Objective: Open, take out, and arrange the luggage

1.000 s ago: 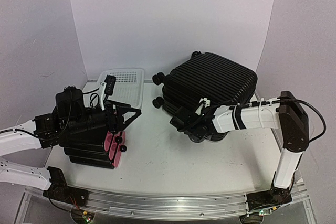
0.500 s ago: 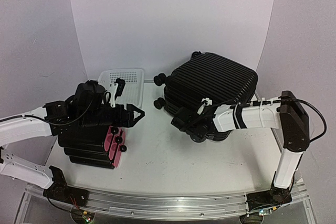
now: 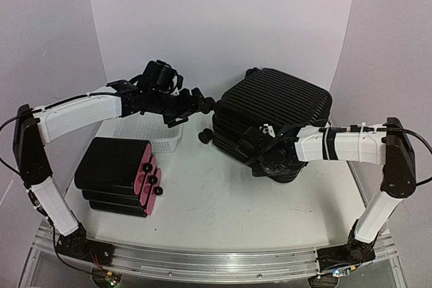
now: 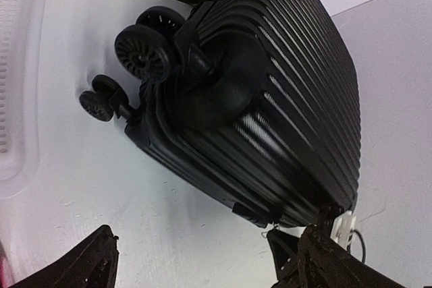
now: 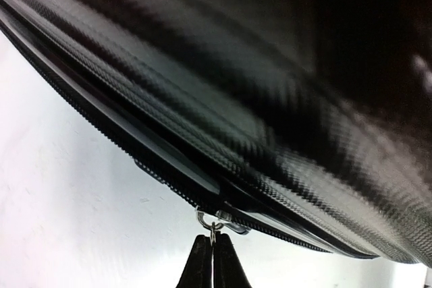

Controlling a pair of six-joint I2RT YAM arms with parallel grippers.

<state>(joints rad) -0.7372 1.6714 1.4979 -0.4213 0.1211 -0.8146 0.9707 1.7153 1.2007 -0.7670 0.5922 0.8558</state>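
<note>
Unzipping the luggage [image 3: 273, 116], lying shut on the right of the table [image 3: 223, 200] | right gripper [image 5: 213, 242] pinched on the zipper pull [image 5: 212, 222] | left gripper [image 4: 196, 247] open, empty, near the wheels [image 4: 142, 52] | next, likely: pull zipper along the edge.

Soft, even light comes from overhead, so the white table [image 3: 223, 214] and the pale, faintly violet backdrop [image 3: 223, 18] look bright with no harsh glare. The luggage [image 3: 273, 109] casts only a weak shadow, darkest under its near edge. In the left wrist view its ribs catch white streaks of sheen, and straight lines bow toward the corners. In the right wrist view the shell sits so close that it is a blur of grey reflections, while the zipper pull [image 5: 210, 220] stays fairly sharp.
</note>
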